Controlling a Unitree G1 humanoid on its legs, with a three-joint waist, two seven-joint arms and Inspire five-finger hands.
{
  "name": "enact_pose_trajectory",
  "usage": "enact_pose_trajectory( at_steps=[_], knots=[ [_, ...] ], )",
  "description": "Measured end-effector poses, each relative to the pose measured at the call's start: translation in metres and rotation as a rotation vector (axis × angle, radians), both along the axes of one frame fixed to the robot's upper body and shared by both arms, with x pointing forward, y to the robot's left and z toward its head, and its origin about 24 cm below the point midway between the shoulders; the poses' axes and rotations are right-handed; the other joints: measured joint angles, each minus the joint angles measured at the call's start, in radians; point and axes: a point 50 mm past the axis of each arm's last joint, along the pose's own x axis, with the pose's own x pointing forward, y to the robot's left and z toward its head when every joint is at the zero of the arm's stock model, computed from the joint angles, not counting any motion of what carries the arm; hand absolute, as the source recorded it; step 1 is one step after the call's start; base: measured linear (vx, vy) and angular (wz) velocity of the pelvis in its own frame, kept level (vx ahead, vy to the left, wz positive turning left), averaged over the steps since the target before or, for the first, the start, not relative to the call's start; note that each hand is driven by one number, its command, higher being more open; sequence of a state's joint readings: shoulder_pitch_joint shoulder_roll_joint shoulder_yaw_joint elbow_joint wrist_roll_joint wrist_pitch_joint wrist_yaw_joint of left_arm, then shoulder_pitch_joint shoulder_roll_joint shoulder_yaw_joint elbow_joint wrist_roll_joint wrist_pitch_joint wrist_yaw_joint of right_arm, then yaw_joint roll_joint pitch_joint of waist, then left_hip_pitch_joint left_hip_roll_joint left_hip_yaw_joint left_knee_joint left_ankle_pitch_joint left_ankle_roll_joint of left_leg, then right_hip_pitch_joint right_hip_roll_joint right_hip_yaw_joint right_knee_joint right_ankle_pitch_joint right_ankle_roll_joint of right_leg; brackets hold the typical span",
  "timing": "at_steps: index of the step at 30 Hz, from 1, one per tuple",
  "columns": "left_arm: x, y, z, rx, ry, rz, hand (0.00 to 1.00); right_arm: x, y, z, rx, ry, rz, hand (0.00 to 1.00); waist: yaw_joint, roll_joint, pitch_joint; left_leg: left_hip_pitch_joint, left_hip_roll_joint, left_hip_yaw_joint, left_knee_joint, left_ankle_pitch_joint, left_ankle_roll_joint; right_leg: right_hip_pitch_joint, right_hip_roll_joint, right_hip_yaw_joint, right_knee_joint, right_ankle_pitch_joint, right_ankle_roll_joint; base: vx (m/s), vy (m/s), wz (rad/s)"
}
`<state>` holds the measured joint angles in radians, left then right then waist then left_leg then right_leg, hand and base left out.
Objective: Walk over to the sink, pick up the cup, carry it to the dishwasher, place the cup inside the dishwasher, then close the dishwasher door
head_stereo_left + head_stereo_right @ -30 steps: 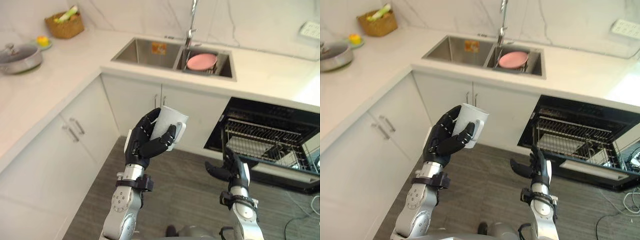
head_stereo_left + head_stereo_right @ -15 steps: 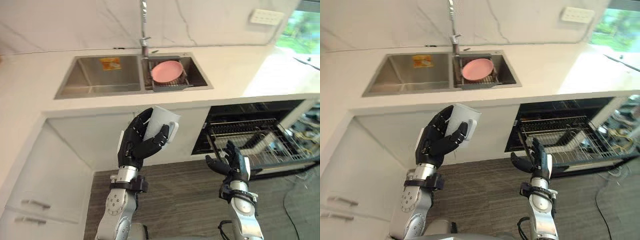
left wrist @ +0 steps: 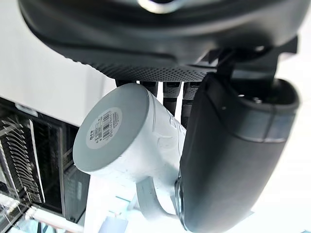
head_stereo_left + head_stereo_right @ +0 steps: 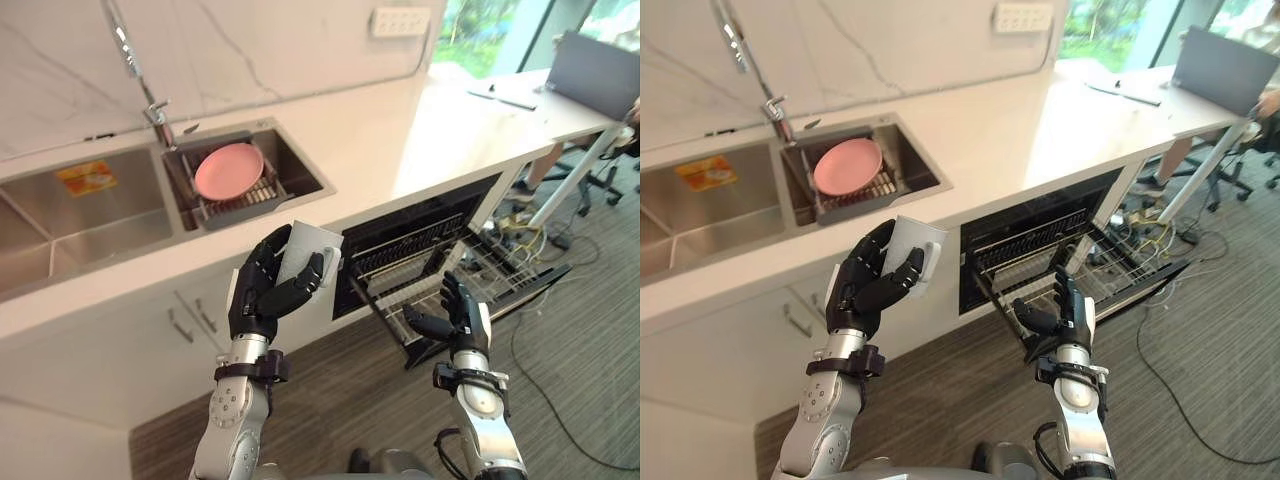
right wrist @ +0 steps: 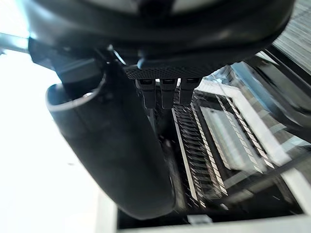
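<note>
I was looking down on a white stone surface (image 4: 400, 130) that ran along a marbled wall, with a white socket plate (image 4: 397, 20) set into the wall. The floor (image 4: 580, 330) was grey wood-grain, and pale cabinet doors (image 4: 150, 340) stood below the surface. At the far end a grey laptop (image 4: 595, 75) sat on the surface in front of bright windows.

The sink (image 4: 100, 200) was cut off at the picture's left edge. An orange sticker (image 4: 85, 178) lay in its larger basin, and the tap (image 4: 150, 100) rose behind the divider. I could see nothing lying in the racks of the dishwasher (image 4: 420, 235).

The smaller basin held a wire drainer with a pink plate (image 4: 228, 170) lying in it. The dishwasher stood open under the surface, its lower rack (image 4: 490, 270) drawn out over the lowered door.

The white cup (image 4: 310, 250) was in my left hand (image 4: 262, 295), held in the air in front of the cabinets, between the sink and the dishwasher. The fingers wrapped its far side and the thumb crossed its near side. The left wrist view showed its labelled base (image 3: 104, 126) and its handle (image 3: 155, 194) beside the thumb. My right hand (image 4: 455, 318) hung lower, in front of the drawn-out rack, with its fingers loosely straight and nothing in it.
</note>
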<state>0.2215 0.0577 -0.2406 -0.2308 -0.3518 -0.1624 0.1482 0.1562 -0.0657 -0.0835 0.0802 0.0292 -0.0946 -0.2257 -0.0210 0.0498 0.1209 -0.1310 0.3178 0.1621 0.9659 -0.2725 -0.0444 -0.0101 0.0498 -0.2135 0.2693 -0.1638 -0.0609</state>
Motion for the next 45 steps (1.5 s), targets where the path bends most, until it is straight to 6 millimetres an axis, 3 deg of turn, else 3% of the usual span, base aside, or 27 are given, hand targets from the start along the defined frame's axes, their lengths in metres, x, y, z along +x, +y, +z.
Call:
enact_pose_trajectory(
  at_steps=[2, 3, 4, 5, 6, 9, 12, 21, 30, 45],
  knots=[
    [0.001, -0.005, 0.003, -0.008, -0.014, -0.020, 0.30, 0.004, -0.005, 0.014, -0.005, -0.077, -0.020, 0.90, 0.004, 0.001, 0.000, -0.066, -0.077, -0.061, -0.127, -0.077, 0.000, 0.021, -0.015, 0.045, -0.025, 0.009, 0.014, 0.25, 0.048, -0.53],
    [0.001, -0.005, 0.003, -0.011, -0.013, -0.020, 0.30, 0.005, -0.006, 0.014, -0.004, -0.080, -0.025, 0.90, 0.004, -0.001, 0.000, -0.073, -0.103, -0.084, -0.175, -0.087, 0.000, 0.031, -0.020, 0.058, -0.031, 0.011, 0.018, 0.24, 0.123, -0.60],
    [0.002, -0.005, 0.003, -0.010, -0.013, -0.013, 0.30, 0.006, -0.007, 0.013, 0.000, -0.076, -0.031, 0.90, 0.008, -0.001, 0.001, -0.074, -0.160, -0.144, -0.291, -0.087, -0.006, 0.046, -0.031, 0.082, -0.040, 0.015, 0.025, 0.23, 0.172, -0.66],
    [0.002, -0.005, 0.003, 0.003, -0.017, -0.002, 0.30, 0.006, -0.008, 0.011, -0.001, -0.067, -0.033, 0.90, 0.007, 0.007, -0.004, -0.052, -0.199, -0.206, -0.442, -0.031, -0.017, 0.054, -0.032, 0.110, -0.038, 0.015, 0.036, 0.22, 0.198, -0.76],
    [0.002, -0.005, 0.004, 0.006, -0.021, 0.004, 0.30, 0.006, -0.008, 0.010, 0.000, -0.061, -0.033, 0.90, 0.010, 0.013, -0.006, -0.040, -0.205, -0.218, -0.478, 0.059, -0.002, 0.060, -0.027, 0.132, -0.038, 0.010, 0.049, 0.22, 0.212, -0.72],
    [0.005, 0.003, 0.006, 0.046, -0.035, 0.014, 0.30, 0.002, -0.001, 0.002, 0.043, -0.036, -0.030, 0.90, -0.009, -0.020, -0.015, 0.024, -0.241, -0.151, -0.541, 0.069, 0.014, 0.081, -0.074, 0.194, -0.062, 0.008, 0.075, 0.17, 0.167, -0.43],
    [0.010, 0.001, 0.012, 0.046, -0.060, 0.008, 0.30, 0.000, 0.000, 0.004, 0.067, -0.049, -0.016, 0.90, -0.014, -0.024, -0.017, 0.058, -0.267, -0.119, -0.603, 0.084, 0.032, 0.094, -0.101, 0.221, -0.112, 0.025, 0.104, 0.08, 0.093, -0.25],
    [0.015, 0.003, 0.018, 0.133, -0.095, 0.032, 0.30, 0.003, 0.007, 0.028, 0.179, -0.179, 0.043, 0.90, -0.024, -0.036, -0.025, 0.140, -0.264, -0.031, -0.714, 0.113, 0.035, 0.102, -0.101, 0.307, -0.157, 0.065, 0.112, 0.02, 0.035, -0.31],
    [0.036, 0.010, 0.017, 0.251, -0.097, 0.099, 0.30, 0.008, 0.054, 0.049, 0.405, -0.310, 0.283, 0.90, -0.022, -0.059, -0.041, 0.160, -0.271, 0.021, -0.791, 0.153, 0.043, 0.091, -0.106, 0.357, -0.216, 0.123, 0.125, -0.07, 0.010, -0.16],
    [0.047, 0.009, 0.011, 0.325, -0.068, 0.152, 0.30, 0.011, 0.084, 0.074, 0.574, -0.422, 0.425, 0.90, -0.025, -0.068, -0.052, 0.159, -0.277, 0.039, -0.814, 0.183, 0.045, 0.076, -0.105, 0.376, -0.242, 0.149, 0.129, -0.01, 0.000, -0.04]
  ],
)
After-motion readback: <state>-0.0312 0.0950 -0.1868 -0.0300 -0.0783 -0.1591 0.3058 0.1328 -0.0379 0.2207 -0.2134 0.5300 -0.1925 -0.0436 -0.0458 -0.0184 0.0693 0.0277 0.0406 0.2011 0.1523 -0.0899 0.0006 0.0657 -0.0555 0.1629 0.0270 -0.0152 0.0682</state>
